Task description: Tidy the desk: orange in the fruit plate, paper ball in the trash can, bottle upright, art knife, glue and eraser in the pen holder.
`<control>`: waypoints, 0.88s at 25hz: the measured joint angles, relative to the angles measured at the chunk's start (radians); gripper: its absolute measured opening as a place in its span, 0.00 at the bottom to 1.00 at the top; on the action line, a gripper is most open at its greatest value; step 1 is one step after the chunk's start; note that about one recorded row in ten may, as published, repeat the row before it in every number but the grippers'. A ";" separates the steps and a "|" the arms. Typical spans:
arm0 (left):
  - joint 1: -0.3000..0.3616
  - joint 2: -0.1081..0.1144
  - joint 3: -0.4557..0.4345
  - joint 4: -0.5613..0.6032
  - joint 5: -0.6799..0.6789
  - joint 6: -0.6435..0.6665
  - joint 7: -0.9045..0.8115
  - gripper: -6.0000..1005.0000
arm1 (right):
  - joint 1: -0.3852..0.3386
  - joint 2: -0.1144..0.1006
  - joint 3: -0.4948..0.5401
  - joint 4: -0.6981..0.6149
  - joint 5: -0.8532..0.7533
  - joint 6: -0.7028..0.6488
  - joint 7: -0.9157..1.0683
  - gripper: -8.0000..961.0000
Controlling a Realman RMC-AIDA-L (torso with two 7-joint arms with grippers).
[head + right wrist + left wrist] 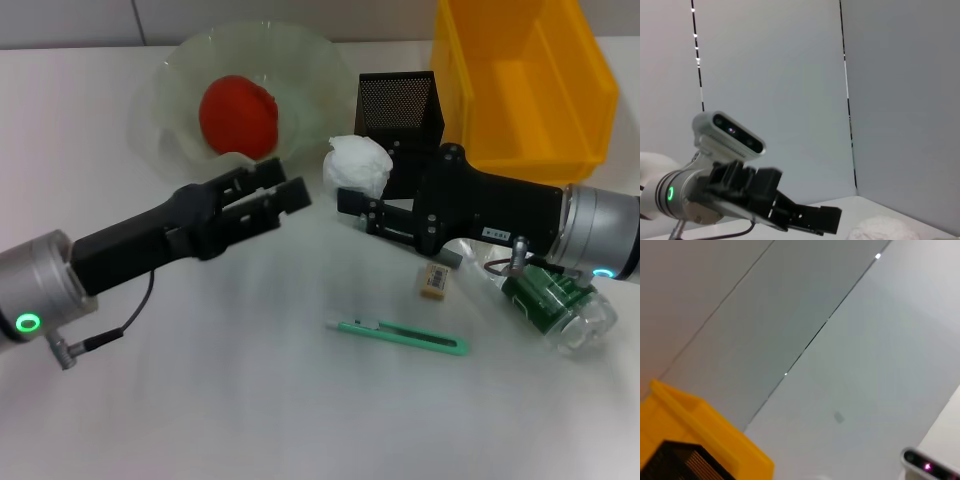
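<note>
The desk (250,420) has a plain white top, evenly lit, with soft shadows and no glare. Behind its far edge stands a wall of pale grey panels (775,75), meeting at thin dark vertical seams (846,75). Small bright glints of light sit along the seams. No window or floor is visible.
</note>
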 joint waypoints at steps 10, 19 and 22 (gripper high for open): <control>0.058 -0.015 0.001 -0.008 0.080 -0.011 0.469 0.81 | -0.013 -0.003 0.000 -0.014 0.004 -0.002 0.037 0.54; 0.078 -0.020 0.003 -0.107 0.073 -0.020 0.810 0.81 | -0.028 -0.004 -0.001 -0.047 0.004 0.001 0.064 0.54; 0.091 -0.005 -0.005 -0.128 0.072 -0.009 0.815 0.81 | -0.034 -0.004 -0.003 -0.052 0.004 0.005 0.064 0.54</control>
